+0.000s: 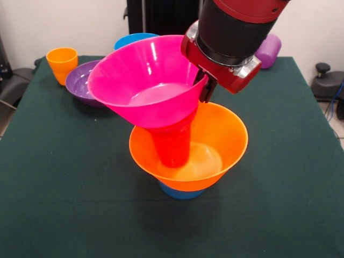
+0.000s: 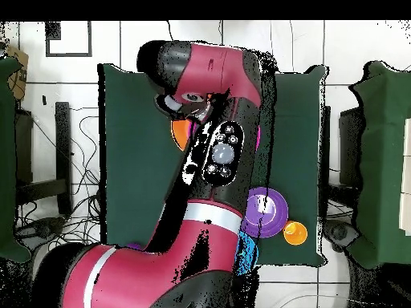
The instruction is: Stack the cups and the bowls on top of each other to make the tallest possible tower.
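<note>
The tower stands mid-table in the front view: a small light-blue bowl (image 1: pixel 180 192) at the base, the large orange bowl (image 1: pixel 228 134) on it, and a red-orange cup (image 1: pixel 173 149) upright inside. The large pink bowl (image 1: pixel 145 80) sits tilted on the cup's top, its mouth leaning left. My gripper (image 1: pixel 207 90) comes down from the upper right and is shut on the pink bowl's right rim. In the overhead view the arm hides the gripper and most of the tower; only a sliver of the orange bowl (image 2: pixel 180 135) shows.
At the far left of the green table (image 1: pixel 54 188) stand a yellow-orange cup (image 1: pixel 62 63) and a purple bowl (image 1: pixel 80 81). A blue bowl (image 1: pixel 134 39) sits behind the pink one, and a purple cup (image 1: pixel 267 50) lies at the far right.
</note>
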You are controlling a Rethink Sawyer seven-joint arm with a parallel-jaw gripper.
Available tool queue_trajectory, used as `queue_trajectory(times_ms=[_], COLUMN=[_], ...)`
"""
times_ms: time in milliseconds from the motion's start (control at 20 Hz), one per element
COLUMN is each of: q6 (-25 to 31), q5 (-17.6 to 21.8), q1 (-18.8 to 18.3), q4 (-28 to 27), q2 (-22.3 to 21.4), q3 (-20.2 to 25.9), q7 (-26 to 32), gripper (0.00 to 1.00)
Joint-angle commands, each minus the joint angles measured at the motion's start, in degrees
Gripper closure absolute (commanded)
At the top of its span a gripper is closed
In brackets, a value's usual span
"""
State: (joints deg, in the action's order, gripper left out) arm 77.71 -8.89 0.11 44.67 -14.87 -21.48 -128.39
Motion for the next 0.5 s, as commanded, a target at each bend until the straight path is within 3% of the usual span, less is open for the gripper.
queue_trajectory(times_ms=[50,500], q6=[6.3,5.4], q5=[0.1,0.0], q1=[1.3,1.1], q4=[1.6,0.9], q2=[0.5,1.5], q3=[1.5,0.6], q7=[-11.2,-10.8], gripper=[1.00,1.00])
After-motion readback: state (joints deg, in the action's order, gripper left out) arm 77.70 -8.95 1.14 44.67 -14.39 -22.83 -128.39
